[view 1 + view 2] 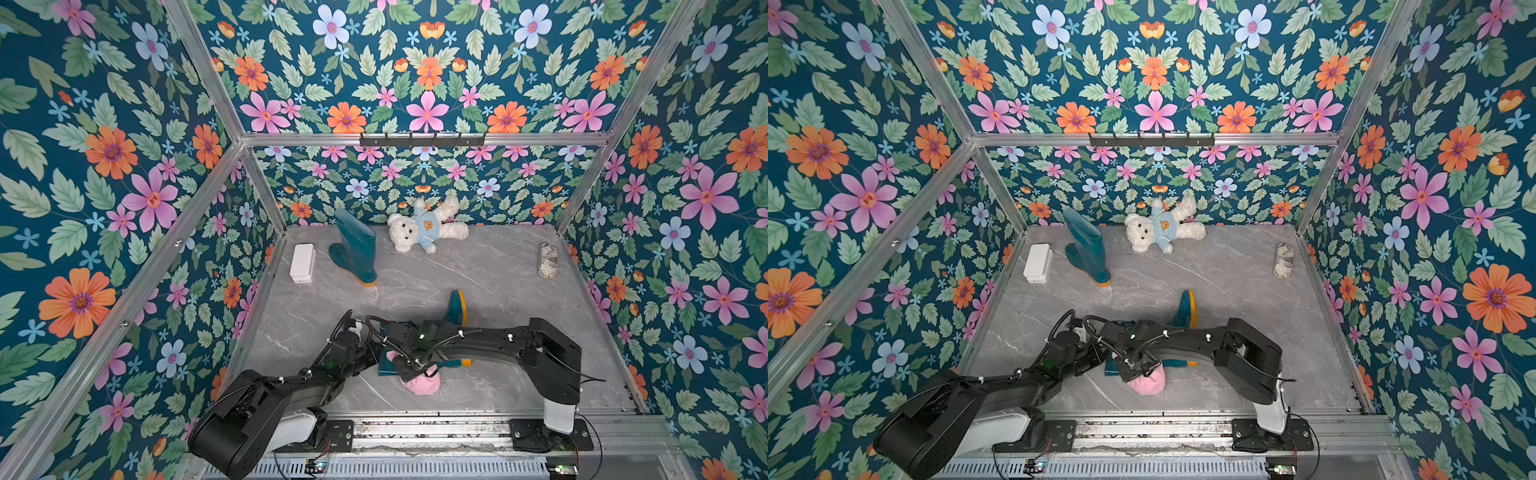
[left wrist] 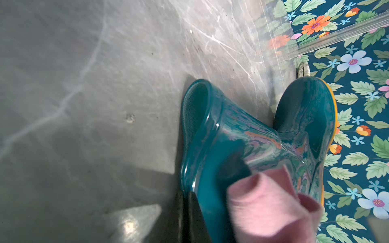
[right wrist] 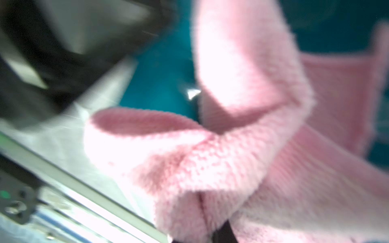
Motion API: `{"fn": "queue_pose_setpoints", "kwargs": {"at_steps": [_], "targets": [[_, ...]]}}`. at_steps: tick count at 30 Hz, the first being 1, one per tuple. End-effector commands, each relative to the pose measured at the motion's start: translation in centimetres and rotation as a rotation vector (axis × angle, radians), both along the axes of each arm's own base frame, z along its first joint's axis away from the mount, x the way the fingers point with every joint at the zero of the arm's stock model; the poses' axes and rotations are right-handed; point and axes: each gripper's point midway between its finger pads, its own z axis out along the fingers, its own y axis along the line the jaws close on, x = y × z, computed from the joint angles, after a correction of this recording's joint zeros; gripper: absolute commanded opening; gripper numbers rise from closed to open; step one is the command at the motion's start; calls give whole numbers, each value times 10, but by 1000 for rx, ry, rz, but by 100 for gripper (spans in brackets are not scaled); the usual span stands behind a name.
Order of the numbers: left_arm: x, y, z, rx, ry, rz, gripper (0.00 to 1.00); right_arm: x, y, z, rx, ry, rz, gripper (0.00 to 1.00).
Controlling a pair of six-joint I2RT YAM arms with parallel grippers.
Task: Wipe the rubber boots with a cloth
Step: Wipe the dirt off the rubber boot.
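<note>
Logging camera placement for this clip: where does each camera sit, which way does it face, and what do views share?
Top views: above the arm bases, looking down onto the table; left arm and right arm show.
Left wrist: faces the lying boot, gripped at its rim by the left claw.
Right wrist: close on the cloth pinched in the right claw.
Shared: boot and cloth in every view.

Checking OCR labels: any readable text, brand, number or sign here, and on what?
No legible text anywhere.
Teddy bear shirt: orange face emblem, no words.
White box: blank.
Rag bundle: mottled marks, too small to read.
Rubber boots, cloth: no markings visible.
</note>
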Motion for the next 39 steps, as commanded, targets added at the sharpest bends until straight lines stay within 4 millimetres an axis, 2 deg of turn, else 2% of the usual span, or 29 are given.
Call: {"fn": "queue_pose_setpoints", "kwargs": {"at_steps": [1, 3, 4, 8, 11, 13, 17, 22, 30, 39], "targets": [[-5, 15, -17, 77, 48, 42, 0, 6, -48, 2, -69, -30, -95, 0], [-5, 15, -17, 76, 47, 41, 0, 8, -77, 4, -95, -41, -136, 0], [-5, 15, -17, 76, 47, 41, 0, 10, -92, 13, -85, -60, -161, 0], [-5, 14, -18, 80, 49, 34, 0, 13, -148, 23, -101, -87, -258, 0], [-4, 13, -18, 95, 50, 21, 0, 18, -167, 36, -90, -141, -289, 0], [-2, 12, -18, 103, 51, 14, 0, 21, -163, 43, -69, -151, -288, 0], [0, 11, -20, 119, 57, 3, 0, 22, -128, 43, -1, -148, -233, 0], [0, 10, -21, 130, 66, -6, 0, 32, -100, 38, 2, -142, -175, 0], [-3, 9, -23, 137, 69, -27, 0, 80, -85, 45, -23, -161, -152, 0], [-7, 0, -28, 107, 88, -70, 0, 140, -85, 36, -54, -135, -195, 0]]}}
